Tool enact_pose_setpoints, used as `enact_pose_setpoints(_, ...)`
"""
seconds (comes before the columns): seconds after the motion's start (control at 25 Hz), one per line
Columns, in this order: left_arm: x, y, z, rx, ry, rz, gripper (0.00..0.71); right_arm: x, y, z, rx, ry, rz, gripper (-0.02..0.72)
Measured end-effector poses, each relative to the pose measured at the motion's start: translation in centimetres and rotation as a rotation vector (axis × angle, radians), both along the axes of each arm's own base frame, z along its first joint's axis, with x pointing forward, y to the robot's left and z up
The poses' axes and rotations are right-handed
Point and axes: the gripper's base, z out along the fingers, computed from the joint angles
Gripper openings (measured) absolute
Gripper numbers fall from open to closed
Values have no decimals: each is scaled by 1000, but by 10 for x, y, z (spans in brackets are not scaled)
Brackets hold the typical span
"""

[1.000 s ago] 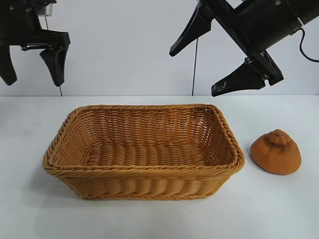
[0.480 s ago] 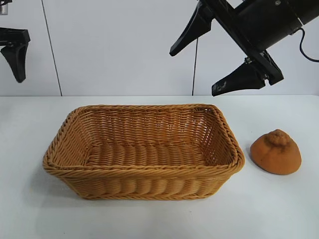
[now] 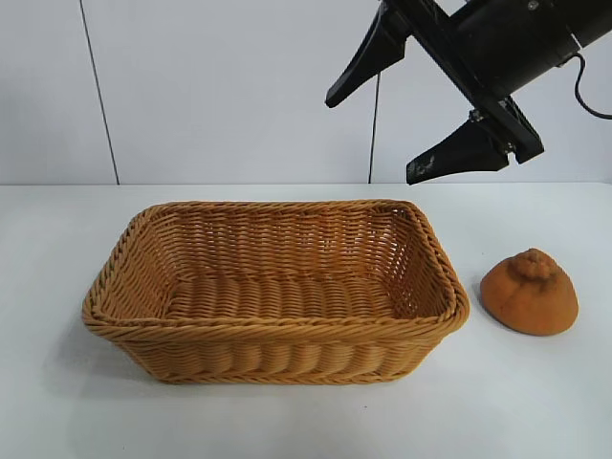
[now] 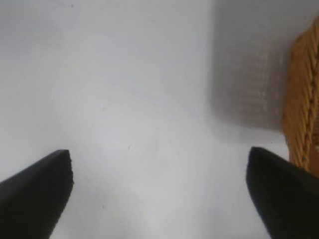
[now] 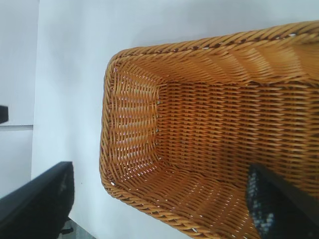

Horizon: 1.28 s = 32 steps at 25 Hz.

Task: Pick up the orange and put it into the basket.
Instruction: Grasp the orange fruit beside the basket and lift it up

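Right hand (image 3: pixel 418 132) spread wide, upper right, above tan woven wicker basket (image 3: pixel 277 330); left hand (image 4: pixel 159 191) wide; dull brownish-orange knobbly orange (image 3: pixel 530 292) right of basket on white surface (image 3: pixel 535 402).

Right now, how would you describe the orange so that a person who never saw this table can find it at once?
Find the large rectangular tan woven wicker basket in the middle of the white table. Beside its right short end, apart from the rim, the dull brownish-orange dome-shaped lump sits on the tabletop. It is much smaller than the basket, matte, not woven, with a wrinkled knob on top.
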Motion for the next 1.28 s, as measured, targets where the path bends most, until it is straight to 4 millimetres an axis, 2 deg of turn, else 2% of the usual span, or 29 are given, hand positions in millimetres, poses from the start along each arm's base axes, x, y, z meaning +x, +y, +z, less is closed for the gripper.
enact_pose_setpoints(0.4, -143, 1, 15, 1, -99, 0, 673, 0, 0, 0, 0, 1, 1, 641)
enact_pose_setpoints(0.52, -180, 2, 9, 1, -175, 1, 673, 0, 0, 0, 0, 1, 1, 641)
enact_pose_setpoints(0.68, -218, 2, -1, 0, -340, 5, 673, 0, 0, 0, 0, 1, 1, 641)
enact_pose_setpoints(0.88, -255, 2, -17, -5, -481, 7, 673, 0, 0, 0, 0, 1, 1, 641)
enact_pose_setpoints(1.08, -280, 2, -13, -10, -635, 7, 673, 0, 0, 0, 0, 2, 2, 641)
enact_pose_setpoints(1.28, -296, 2, -11, -12, -740, 7, 673, -3, 1, 0, 5, 21, 21, 641)
